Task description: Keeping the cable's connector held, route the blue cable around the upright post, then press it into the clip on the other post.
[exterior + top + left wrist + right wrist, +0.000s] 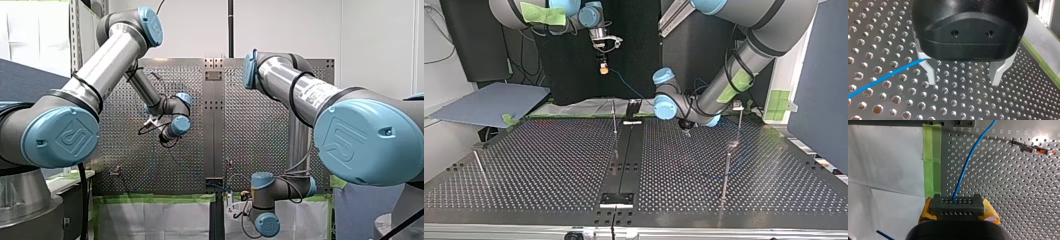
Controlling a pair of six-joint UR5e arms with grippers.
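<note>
At the top view's 11 o'clock: connector (957, 205) held high, cable (965, 167) not yet routed.
My right gripper (602, 66) clamps the one grey connector, probably keeping the single blue cable taut; my left gripper (964, 75), 3 o'clock, hangs low, fingers apart, cable just beside one finger, likely to grab it. Four thin posts (614, 117) by my count, one clip (737, 105), 3 o'clock.

Front view: between the arms (100, 65), facing the perforated table (260, 135). Top view: high above the table's far edge, facing back. The left wrist view hangs close over the table, the right one higher; both catch the blue cable (964, 166).
</note>
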